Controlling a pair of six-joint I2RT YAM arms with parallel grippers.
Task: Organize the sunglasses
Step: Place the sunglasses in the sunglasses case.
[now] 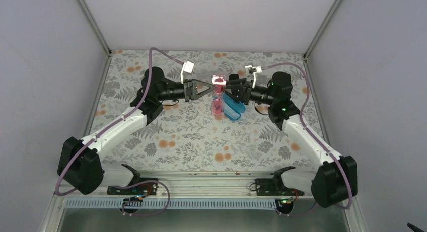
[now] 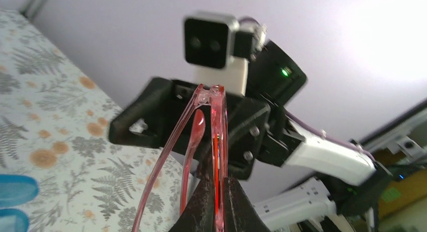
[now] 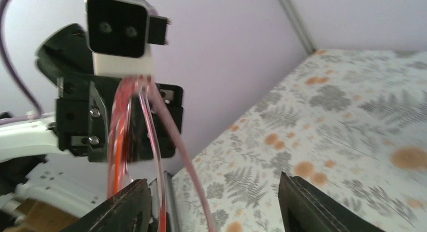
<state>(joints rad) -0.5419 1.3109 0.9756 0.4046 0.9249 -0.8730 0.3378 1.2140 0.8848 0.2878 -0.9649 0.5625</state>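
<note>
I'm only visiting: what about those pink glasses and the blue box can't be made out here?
- Top view: the sunglasses are tiny and partly covered by the left tool and right tool; their folding is unreadable.
- Left wrist view: the blue case is cut off by the left edge; open or shut is unclear.
- Right wrist view: the sunglasses' lower end leaves the bottom edge, blurred there.

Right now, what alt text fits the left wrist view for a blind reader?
The left gripper pinches thin pink sunglasses, seen edge-on. Behind them is the right arm with its camera, above a flowered table.
</note>
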